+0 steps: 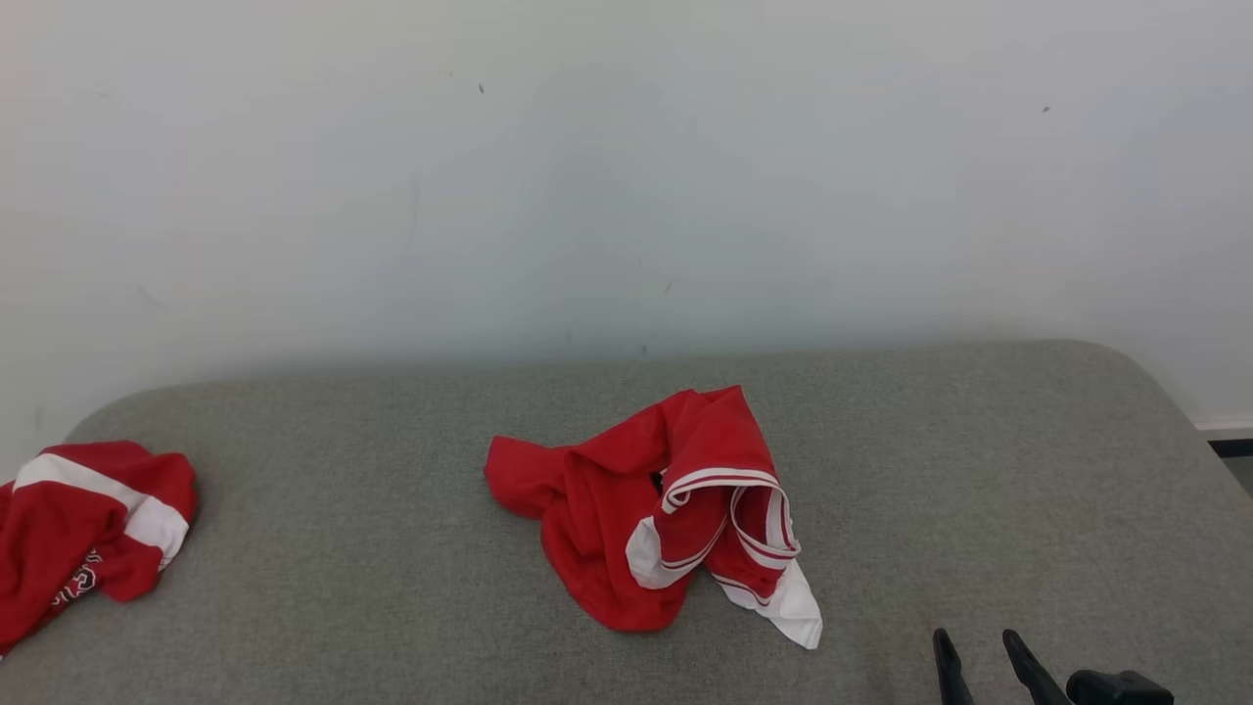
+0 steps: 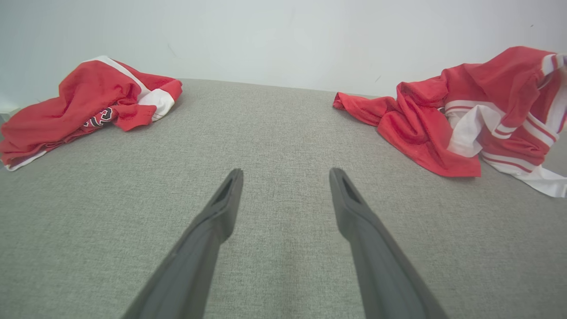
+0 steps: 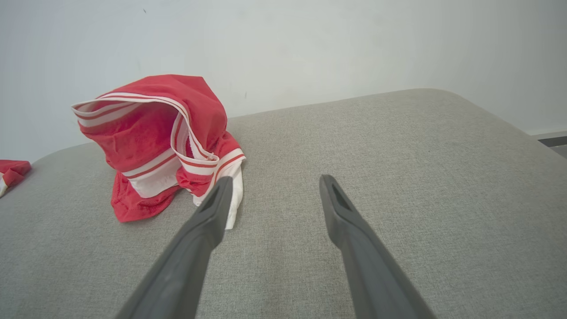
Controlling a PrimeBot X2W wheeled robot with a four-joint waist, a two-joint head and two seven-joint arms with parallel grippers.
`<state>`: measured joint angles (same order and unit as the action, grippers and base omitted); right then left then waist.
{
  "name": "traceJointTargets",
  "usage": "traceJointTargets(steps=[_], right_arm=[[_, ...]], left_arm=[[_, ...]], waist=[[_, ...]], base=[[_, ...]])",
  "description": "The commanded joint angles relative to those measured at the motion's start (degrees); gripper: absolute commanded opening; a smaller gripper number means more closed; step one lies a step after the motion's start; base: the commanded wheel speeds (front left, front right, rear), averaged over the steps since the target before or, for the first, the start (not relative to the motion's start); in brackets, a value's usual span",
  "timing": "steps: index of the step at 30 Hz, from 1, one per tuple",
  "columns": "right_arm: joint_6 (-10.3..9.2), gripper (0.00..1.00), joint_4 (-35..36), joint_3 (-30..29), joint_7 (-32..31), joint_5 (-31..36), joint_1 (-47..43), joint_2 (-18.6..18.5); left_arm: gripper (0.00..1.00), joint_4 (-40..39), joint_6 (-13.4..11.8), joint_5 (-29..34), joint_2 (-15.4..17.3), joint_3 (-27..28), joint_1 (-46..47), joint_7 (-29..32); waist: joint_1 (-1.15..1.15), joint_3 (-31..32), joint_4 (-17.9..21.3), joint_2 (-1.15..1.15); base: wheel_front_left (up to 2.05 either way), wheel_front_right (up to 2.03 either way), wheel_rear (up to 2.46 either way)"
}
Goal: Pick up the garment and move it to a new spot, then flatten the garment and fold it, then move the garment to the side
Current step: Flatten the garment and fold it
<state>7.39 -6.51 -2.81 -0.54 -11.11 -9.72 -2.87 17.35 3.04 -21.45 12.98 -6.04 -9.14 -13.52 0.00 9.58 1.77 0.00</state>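
On the grey woven-fabric padded surface (image 1: 392, 587) w/ rounded far corners: 2 garments, 2 grippers, 1 plain white wall (image 1: 587, 176) behind. Garment no. 1, the crumpled red jersey garment with white-and-red striped trim (image 1: 646, 519) (image 2: 443, 119) (image 3: 164, 146), lies approx mid-surface in head view, bunched into a loose heap. One striped hem stands up as an open loop, a white pointed corner trails toward the near edge, and a flat red flap spreads to the robot's left. The fabric looks thin, soft and slightly meshy. Garment no. 2, a second bunched red garment with a broad white band and a dark printed logo (image 1: 88, 529) (image 2: 88, 102) (image 3: 13, 170), sits at the surface's far-left edge, well apart from no. 1, partly cut off by the frame. The surface has a coarse matte weave. The left gripper (image 2: 285, 173), w/ 2 long dark tapered fingers, is spread wide w/ nothing between them, over bare cloth between the two garments and touching neither. The right gripper (image 3: 274, 180) (image 1: 975, 636) is likewise spread wide and empty, low right in head view, near the red jersey garment's white corner but apart from it. Can't tell if either gripper's tips touch the surface.
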Motion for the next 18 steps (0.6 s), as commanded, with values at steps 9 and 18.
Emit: traceJointTargets(steps=[9, 18], right_arm=[[0.19, 1.0, -0.35, 0.64, 0.55, -0.88, 0.19, -0.01], [0.2, 1.0, 0.7, 2.2, -0.12, -0.81, 1.23, -0.01]], left_arm=[[1.0, -0.04, 0.03, -0.67, 0.11, -0.77, 0.79, 0.35], [1.0, 0.59, 1.7, -0.62, -1.59, -4.8, 5.11, 2.72]], waist=[[0.0, -0.5, 0.71, 0.0], [0.0, -1.92, 4.56, 0.0]], base=[[0.0, 0.0, 0.0], [0.0, 0.0, 0.0]])
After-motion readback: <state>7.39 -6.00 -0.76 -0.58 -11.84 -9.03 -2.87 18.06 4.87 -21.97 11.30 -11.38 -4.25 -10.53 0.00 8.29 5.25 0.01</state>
